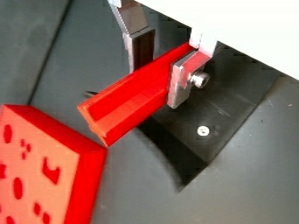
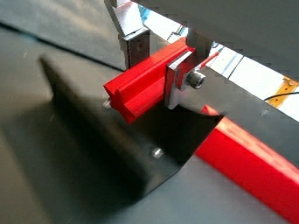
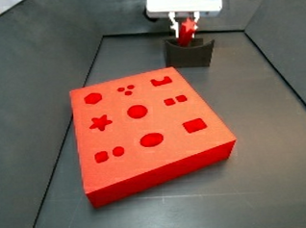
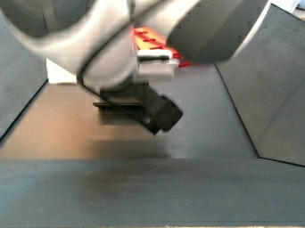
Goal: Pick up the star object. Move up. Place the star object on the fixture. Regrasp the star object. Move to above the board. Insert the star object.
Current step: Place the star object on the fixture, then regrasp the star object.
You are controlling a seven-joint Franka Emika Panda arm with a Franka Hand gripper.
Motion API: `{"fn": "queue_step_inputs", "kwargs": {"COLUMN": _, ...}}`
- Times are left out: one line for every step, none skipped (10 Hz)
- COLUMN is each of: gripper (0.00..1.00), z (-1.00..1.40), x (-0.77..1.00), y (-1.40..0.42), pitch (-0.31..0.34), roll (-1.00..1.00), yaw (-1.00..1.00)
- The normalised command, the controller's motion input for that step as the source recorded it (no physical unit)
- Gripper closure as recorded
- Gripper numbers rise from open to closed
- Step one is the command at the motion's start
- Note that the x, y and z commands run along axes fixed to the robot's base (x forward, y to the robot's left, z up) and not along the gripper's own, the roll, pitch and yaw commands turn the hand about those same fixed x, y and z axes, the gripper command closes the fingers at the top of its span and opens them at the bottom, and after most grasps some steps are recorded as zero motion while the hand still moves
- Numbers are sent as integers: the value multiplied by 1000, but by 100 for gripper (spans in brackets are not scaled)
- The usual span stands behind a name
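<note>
Wrist views: star object (image 1: pixel 128 103) between claw (image 1: pixel 163 66) fingers.

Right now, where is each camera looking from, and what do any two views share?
Wrist view: beside the hand, looking along the star object to the board.
Wrist view: same hand, star object over the fixture.
Side view: high, across the board to the fixture.
Side view: low, arm close and blurred.
Both wrist views share the clamped star object.

Pincer (image 1: pixel 163 61) clamped on star object (image 1: pixel 131 99), wrist pointing down, above fixture (image 3: pixel 191 52).
</note>
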Motion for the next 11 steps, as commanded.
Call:
{"fn": "queue_step_inputs", "kwargs": {"gripper": 100, "z": -935, "x": 176, "y": 115, "pitch": 34, "roll": -184, "yaw": -94}}
{"fn": "queue_step_inputs", "kwargs": {"gripper": 100, "z": -758, "x": 150, "y": 98, "pitch": 32, "roll": -171, "yaw": -92}}
{"fn": "queue_step_inputs", "kwargs": {"gripper": 100, "z": -675, "x": 114, "y": 98, "pitch": 29, "roll": -129, "yaw": -87}}
{"fn": "queue_step_inputs", "kwargs": {"gripper": 100, "z": -678, "x": 95, "y": 70, "pitch": 19, "roll": -121, "yaw": -79}}
{"fn": "queue_step_inputs", "kwargs": {"gripper": 0, "z": 0, "x": 0, "y": 0, "pitch": 0, "roll": 0, "yaw": 0}}
{"fn": "queue_step_inputs", "kwargs": {"gripper": 0, "z": 1000, "x": 0, "y": 0, "pitch": 23, "roll": 5, "yaw": 28}}
{"fn": "queue_step_inputs", "kwargs": {"gripper": 0, "z": 1000, "x": -4, "y": 4, "pitch": 24, "roll": 15, "yaw": 33}}
{"fn": "queue_step_inputs", "kwargs": {"gripper": 0, "z": 1000, "x": -24, "y": -2, "pitch": 40, "roll": 37, "yaw": 29}}
{"fn": "queue_step_inputs", "kwargs": {"gripper": 0, "z": 1000, "x": -29, "y": -5, "pitch": 50, "roll": 54, "yaw": 22}}
{"fn": "queue_step_inputs", "kwargs": {"gripper": 0, "z": 1000, "x": -33, "y": -5, "pitch": 61, "roll": 57, "yaw": 19}}
{"fn": "queue_step_inputs", "kwargs": {"gripper": 0, "z": 916, "x": -34, "y": -2, "pitch": 78, "roll": 54, "yaw": 7}}
